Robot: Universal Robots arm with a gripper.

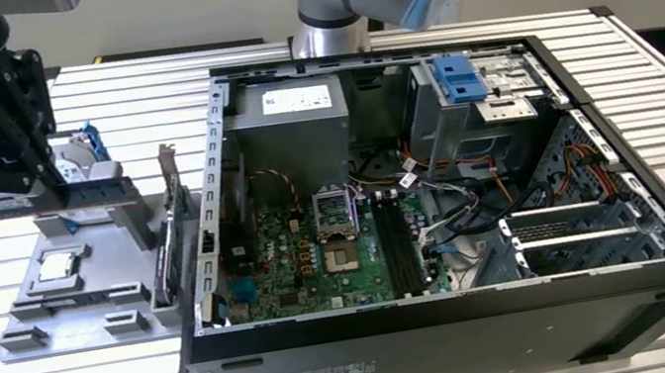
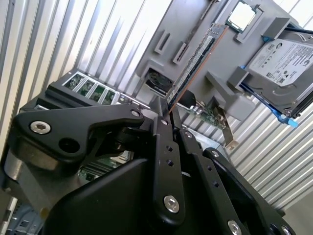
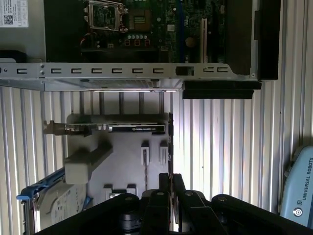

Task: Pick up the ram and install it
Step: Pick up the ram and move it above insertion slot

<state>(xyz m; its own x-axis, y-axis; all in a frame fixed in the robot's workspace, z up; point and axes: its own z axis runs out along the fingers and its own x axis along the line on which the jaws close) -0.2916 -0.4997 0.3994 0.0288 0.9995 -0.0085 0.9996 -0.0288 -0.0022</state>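
- While the black two-finger gripper hangs over the grey moulded parts holder, its jaws are pinched narrowly on the middle of the long, flat, dark-green ram.
- Ram juts out from the fingers above the holder, near the silver hard drive.

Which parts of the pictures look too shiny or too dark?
First wrist view: glare whitens the table by the end effector. Second wrist view: the end effector, gripping the ram, is dark against bright slats. Exterior view: the case is shadowed inside.
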